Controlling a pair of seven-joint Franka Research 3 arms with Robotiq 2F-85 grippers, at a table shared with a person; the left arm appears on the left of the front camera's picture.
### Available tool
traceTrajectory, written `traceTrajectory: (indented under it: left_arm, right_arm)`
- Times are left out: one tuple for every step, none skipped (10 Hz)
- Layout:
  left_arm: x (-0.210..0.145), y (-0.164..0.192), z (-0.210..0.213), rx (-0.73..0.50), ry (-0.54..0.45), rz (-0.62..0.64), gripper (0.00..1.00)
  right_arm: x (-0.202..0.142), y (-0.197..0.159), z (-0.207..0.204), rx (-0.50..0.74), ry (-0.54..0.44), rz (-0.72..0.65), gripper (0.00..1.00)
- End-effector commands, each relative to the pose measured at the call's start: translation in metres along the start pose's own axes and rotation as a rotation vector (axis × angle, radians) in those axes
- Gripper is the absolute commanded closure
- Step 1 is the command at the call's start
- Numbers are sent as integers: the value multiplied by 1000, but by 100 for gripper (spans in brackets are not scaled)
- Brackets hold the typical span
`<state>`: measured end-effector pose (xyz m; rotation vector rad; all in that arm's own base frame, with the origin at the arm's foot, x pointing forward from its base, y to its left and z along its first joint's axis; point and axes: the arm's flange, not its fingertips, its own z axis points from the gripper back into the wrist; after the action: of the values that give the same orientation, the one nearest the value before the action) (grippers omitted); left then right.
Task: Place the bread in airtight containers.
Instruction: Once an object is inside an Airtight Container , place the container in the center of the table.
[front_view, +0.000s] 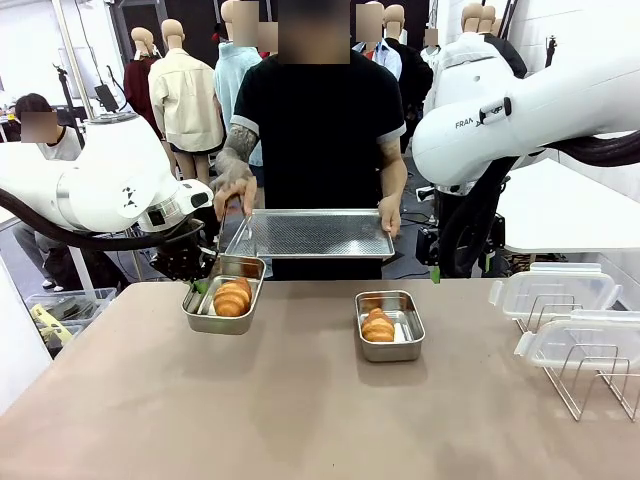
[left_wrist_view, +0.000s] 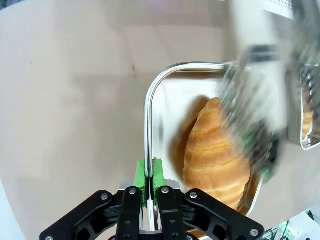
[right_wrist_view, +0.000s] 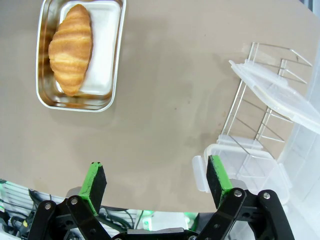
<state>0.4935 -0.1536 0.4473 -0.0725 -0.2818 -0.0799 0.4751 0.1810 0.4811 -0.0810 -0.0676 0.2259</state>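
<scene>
Of two steel containers, the right stands on the brown table and the left is held up above it, each with one bread in it. The left container holds a golden croissant. My left gripper is shut on this container's rim midway along its left side, green pads pinching the thin wall, the croissant just beside them. The right container with its croissant sits at mid-table. My right gripper hangs open above the table, nothing between its pads; that container and croissant lie ahead of it.
A person at the far side holds a flat perforated steel tray in one hand above the table edge, and tongs in the other over the left container. At the right, two clear clip lids rest on a wire rack; the lids and rack are close to my right gripper.
</scene>
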Motion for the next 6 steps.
traceTrajectory:
  left_arm:
    - [3,1,4,14,-9,-10,100]
    - [3,1,4,14,-9,-10,100]
    - [3,1,4,14,-9,-10,100]
    - [3,1,4,14,-9,-10,100]
    - [3,1,4,14,-9,-10,100]
    - [3,1,4,14,-9,-10,100]
  right_arm:
    - [2,1,0,5,-1,-6,0]
    - [2,1,0,5,-1,-6,0]
    - [2,1,0,5,-1,-6,0]
    - [2,1,0,5,-1,-6,0]
    - [2,1,0,5,-1,-6,0]
    - [2,1,0,5,-1,-6,0]
